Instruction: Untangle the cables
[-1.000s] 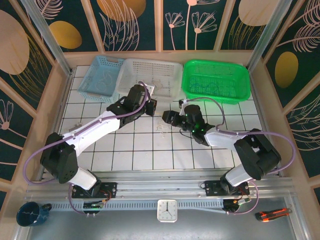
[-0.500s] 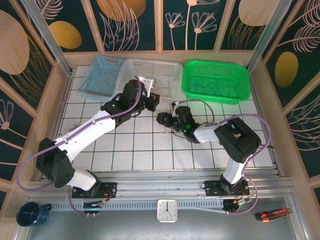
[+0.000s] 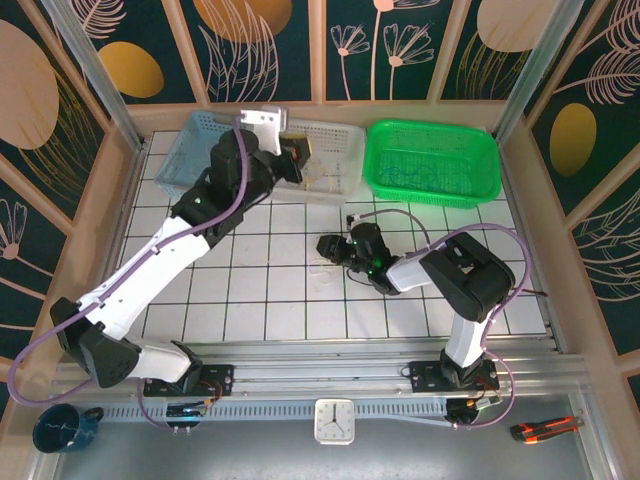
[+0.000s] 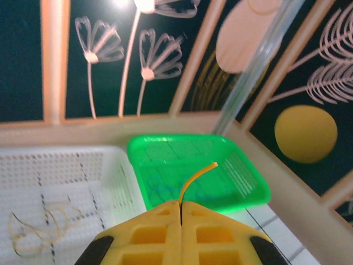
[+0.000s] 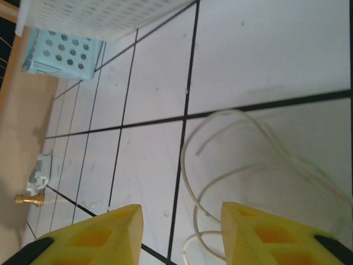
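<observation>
My left gripper [image 3: 296, 157] hangs over the white basket [image 3: 335, 140], shut on a thin yellow cable [image 4: 196, 175] whose free end curls up from between the closed fingers [image 4: 209, 221]. Another yellowish cable [image 4: 38, 222] lies coiled inside that basket [image 4: 66, 165]. Bluish strands [image 4: 162, 187] lie in the green basket [image 4: 242, 182]. My right gripper [image 3: 328, 247] sits low over the tiles, open, with a whitish cable [image 5: 190, 165] looping on the tile between and beyond its fingers [image 5: 110, 232]. That whitish cable [image 3: 325, 263] is a faint curl beside the gripper.
Three baskets line the back: blue [image 3: 190, 160], white, and green [image 3: 480, 150]. A small brass piece [image 5: 27, 199] and a white connector [image 5: 41, 168] lie at the left wall. A clock [image 3: 333, 420], a box cutter [image 3: 545, 428] and a mug [image 3: 62, 428] sit beyond the front rail.
My left arm has risen almost straight up, carrying the yellow cable. The right gripper has shifted slightly left and lower over the whitish cable.
</observation>
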Controlling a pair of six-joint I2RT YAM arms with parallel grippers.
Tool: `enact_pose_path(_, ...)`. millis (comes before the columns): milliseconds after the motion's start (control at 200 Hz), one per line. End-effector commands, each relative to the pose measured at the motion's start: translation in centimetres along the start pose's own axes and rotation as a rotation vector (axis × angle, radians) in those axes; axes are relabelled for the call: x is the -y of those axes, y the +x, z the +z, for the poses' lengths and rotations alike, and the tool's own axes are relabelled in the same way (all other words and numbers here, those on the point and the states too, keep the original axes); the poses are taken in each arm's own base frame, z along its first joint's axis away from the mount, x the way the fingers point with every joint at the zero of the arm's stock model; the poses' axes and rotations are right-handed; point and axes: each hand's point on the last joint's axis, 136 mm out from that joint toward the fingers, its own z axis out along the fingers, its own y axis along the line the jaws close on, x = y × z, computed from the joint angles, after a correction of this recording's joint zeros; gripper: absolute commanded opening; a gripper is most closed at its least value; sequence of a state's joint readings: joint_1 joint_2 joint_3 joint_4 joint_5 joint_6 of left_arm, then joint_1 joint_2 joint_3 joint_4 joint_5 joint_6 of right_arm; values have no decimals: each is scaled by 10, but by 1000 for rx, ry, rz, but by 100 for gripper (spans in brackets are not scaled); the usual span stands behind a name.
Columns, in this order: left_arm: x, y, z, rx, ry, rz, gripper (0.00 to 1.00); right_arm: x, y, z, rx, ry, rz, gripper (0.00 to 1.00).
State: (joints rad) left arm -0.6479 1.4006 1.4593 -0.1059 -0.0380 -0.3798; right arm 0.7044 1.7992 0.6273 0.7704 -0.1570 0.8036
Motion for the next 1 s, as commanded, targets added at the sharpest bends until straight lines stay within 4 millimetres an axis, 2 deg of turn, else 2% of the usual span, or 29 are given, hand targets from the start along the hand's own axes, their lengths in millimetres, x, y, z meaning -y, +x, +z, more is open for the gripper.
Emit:
enact_pose_path(0, -35, -21, 17, 65, -101, 23, 0, -19, -10, -9, 46, -42, -7, 43)
enact_pose_path(145, -76, -26, 43, 66, -186, 22, 0, -33, -20, -23, 70, -52, -37, 47)
enact_pose_path(225, -94, -19, 61, 49, -234, 43, 0, -41, -27, -33, 94, -63, -48, 48)
enact_pose_path(305, -113, -8, 79, 16, -289, 60, 0, -49, -36, -43, 119, -63, -66, 49)
enact_pose_path(335, -125, 5, 92, -15, -313, 65, 0, -51, -38, -48, 129, -58, -76, 49)
enact_pose_path(440, -149, 27, 116, -60, -352, 63, 0, -57, -52, -66, 180, -29, -107, 50)
enact_pose_path(676, -182, 68, 153, -162, -418, 89, 0, -58, -76, -106, 263, 57, -139, 52)
enact_pose_path(716, -186, 74, 157, -178, -427, 93, 8, -58, -78, -110, 267, 65, -139, 53)
enact_pose_path(776, -191, 79, 161, -198, -435, 91, 25, -58, -81, -117, 275, 75, -144, 53)
enact_pose_path(866, -188, 76, 161, -201, -428, 89, 49, -59, -86, -127, 293, 81, -147, 53)
enact_pose_path(996, -176, 61, 151, -181, -392, 84, 67, -59, -92, -136, 304, 92, -150, 53)
